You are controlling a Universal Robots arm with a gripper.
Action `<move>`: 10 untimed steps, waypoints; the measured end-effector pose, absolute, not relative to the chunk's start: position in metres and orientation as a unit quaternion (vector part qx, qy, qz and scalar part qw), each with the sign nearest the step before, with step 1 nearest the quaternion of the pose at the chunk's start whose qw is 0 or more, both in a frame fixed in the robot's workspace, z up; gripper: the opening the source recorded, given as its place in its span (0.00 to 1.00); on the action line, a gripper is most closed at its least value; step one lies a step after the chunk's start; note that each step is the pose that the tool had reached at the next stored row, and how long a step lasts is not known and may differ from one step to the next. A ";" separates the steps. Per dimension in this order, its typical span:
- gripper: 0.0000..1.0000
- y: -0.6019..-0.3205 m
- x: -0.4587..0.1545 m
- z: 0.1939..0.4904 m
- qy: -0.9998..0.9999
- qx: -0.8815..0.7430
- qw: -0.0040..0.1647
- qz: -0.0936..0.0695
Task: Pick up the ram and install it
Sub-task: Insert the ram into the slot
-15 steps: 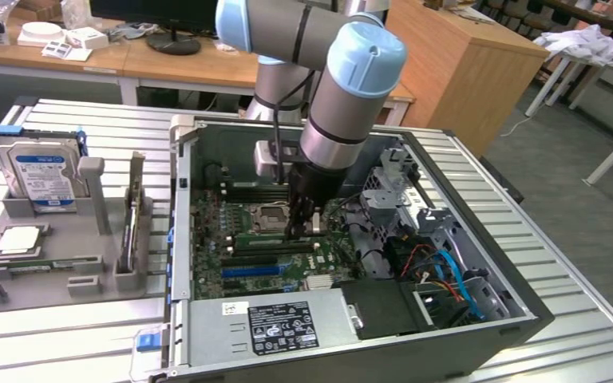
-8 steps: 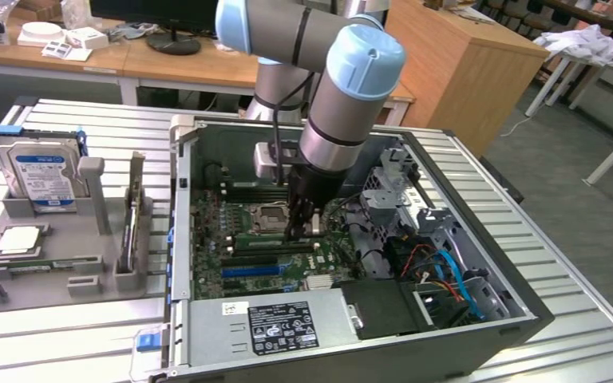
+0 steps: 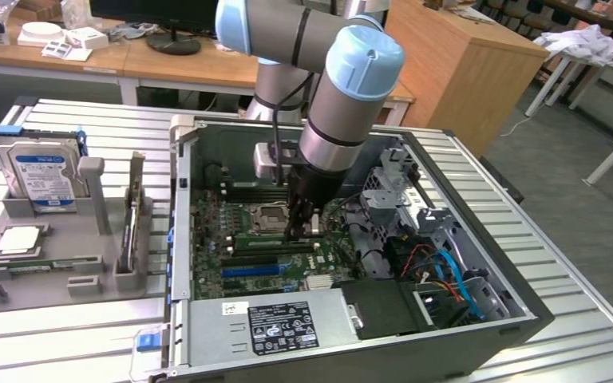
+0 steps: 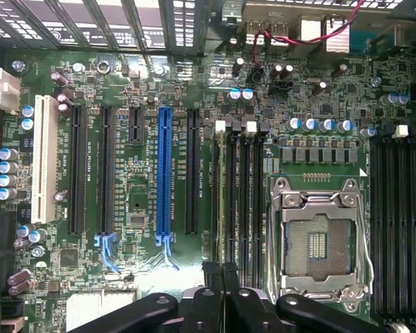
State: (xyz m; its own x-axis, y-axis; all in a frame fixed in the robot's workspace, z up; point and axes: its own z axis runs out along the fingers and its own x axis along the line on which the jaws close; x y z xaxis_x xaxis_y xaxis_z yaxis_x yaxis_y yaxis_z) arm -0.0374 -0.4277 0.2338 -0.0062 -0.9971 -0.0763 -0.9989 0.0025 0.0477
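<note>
The open computer case (image 3: 520,313) holds the motherboard (image 4: 194,76), the grey holder (image 3: 73,243) beside it a blue-labelled hard drive (image 3: 41,171), and the ram (image 3: 266,237) sits edge-up along a memory slot next to the CPU socket (image 4: 317,239), with the gripper (image 3: 309,230), fingers closed together, right at its top edge.

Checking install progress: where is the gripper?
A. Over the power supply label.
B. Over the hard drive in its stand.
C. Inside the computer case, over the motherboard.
C: the gripper sits low in the computer case, over the motherboard next to the CPU socket.
</note>
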 end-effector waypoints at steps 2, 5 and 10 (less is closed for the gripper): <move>0.12 -0.428 -0.037 0.234 0.708 -0.705 0.010 0.044; 0.12 -0.428 -0.037 0.233 0.708 -0.705 0.010 0.044; 0.12 -0.428 -0.037 0.232 0.708 -0.705 0.010 0.044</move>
State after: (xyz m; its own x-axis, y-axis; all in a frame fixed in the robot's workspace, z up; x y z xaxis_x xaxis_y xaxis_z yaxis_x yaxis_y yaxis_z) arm -0.0374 -0.4278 0.2321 -0.0061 -0.9971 -0.0758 -0.9988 0.0024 0.0479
